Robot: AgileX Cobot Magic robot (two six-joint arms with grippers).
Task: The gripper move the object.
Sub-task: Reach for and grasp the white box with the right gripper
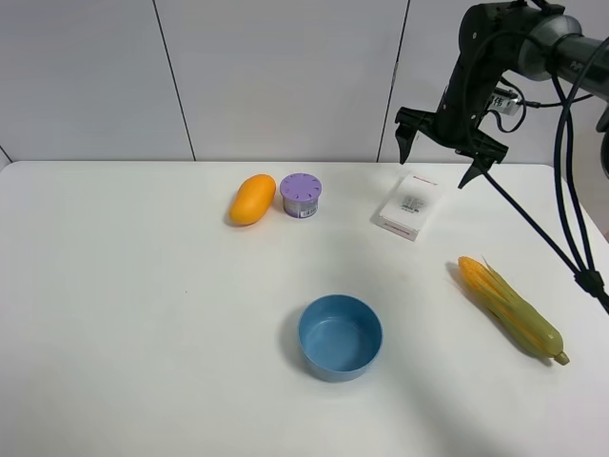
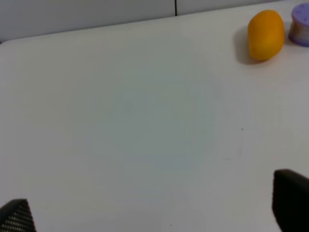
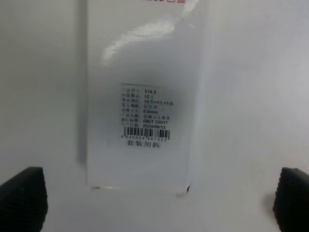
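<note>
White card with red lettering along one short end, the object (image 1: 409,206) lies flat on the white table (image 1: 143,314). To its left stands a purple round container (image 1: 302,194), with an orange mango (image 1: 252,199) touching or just beside that container on its far side from the carton. A blue bowl (image 1: 340,337) sits nearer the camera than the carton, and a corn cob (image 1: 512,310) lies to its front right. The right gripper (image 1: 435,169) hangs in the air over the carton's lettered end, clear of it, fingers spread wide with nothing between them. In the right wrist view the gripper (image 3: 157,203) has one finger on each side of the carton (image 3: 145,106), whose long axis runs straight out between them, square to the line joining the fingertips. Closing would therefore pinch it across its narrow width. The coming move looks like a plain descent, perhaps nudged forward so the pads meet the long sides nearer the middle. The left gripper (image 2: 153,208) also stands open and empty over bare table, well apart from the carton beyond the mango, so the right arm is the nearer.
</note>
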